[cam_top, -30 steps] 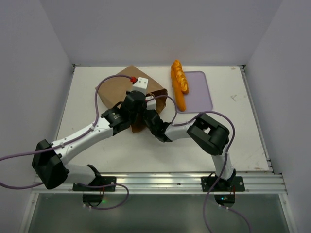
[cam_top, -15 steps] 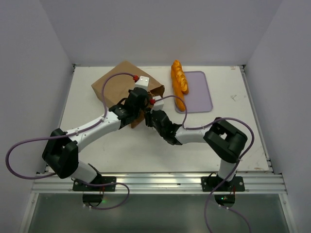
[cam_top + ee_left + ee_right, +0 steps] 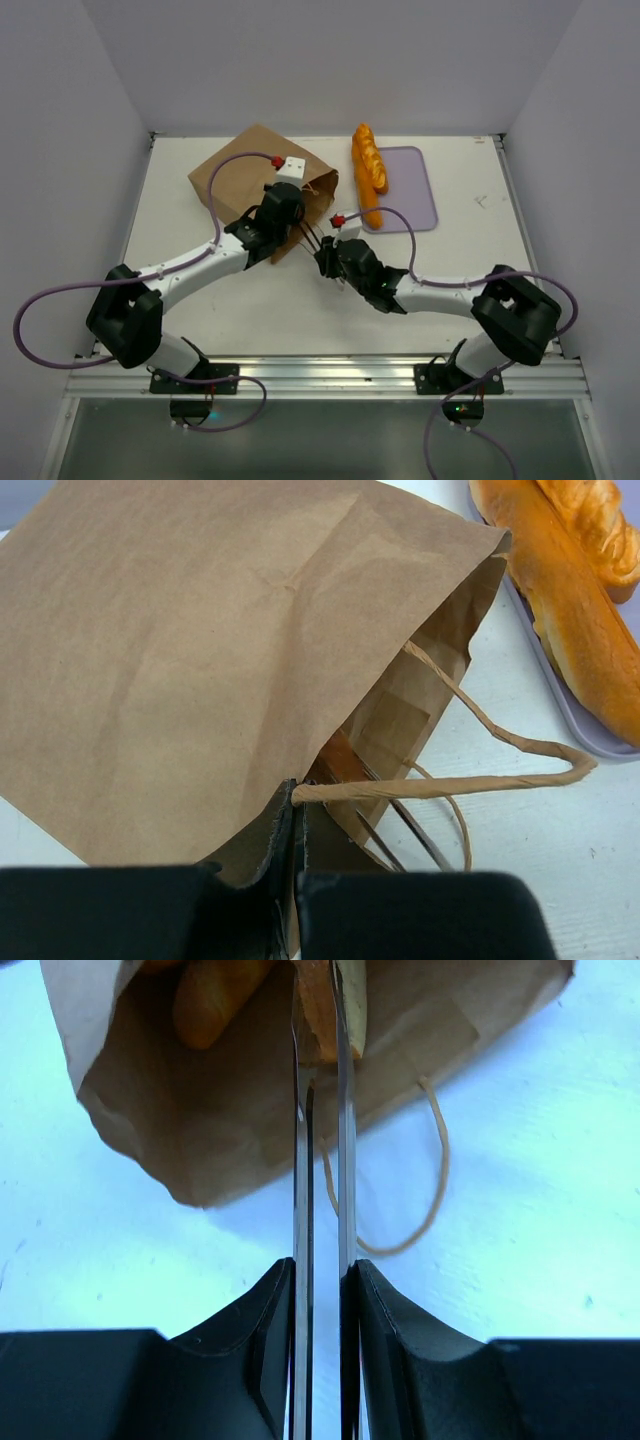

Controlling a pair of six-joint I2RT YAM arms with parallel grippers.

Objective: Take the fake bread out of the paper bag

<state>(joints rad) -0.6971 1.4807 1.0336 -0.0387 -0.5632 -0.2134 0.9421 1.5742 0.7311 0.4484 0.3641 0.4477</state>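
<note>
The brown paper bag (image 3: 245,170) lies flat at the back left, its mouth facing right. My left gripper (image 3: 292,228) is shut on the bag's upper mouth edge where a cord handle (image 3: 450,783) is fixed, holding the mouth open (image 3: 298,810). My right gripper (image 3: 328,256) is shut on long metal tongs (image 3: 322,1160) that reach into the mouth. The tong tips pinch an orange bread piece (image 3: 318,1000); another piece (image 3: 215,1000) lies inside beside it. Two golden loaves (image 3: 368,175) lie on the lavender tray (image 3: 410,190), also seen in the left wrist view (image 3: 570,610).
The tray stands right of the bag at the back of the white table. A second cord handle (image 3: 435,1190) lies loose on the table in front of the bag's mouth. Grey walls close in the left, back and right sides.
My right arm has drawn back toward the near right, sliding the tongs partly out of the bag. My left gripper stays on the bag's mouth; the bag has shifted slightly left.
</note>
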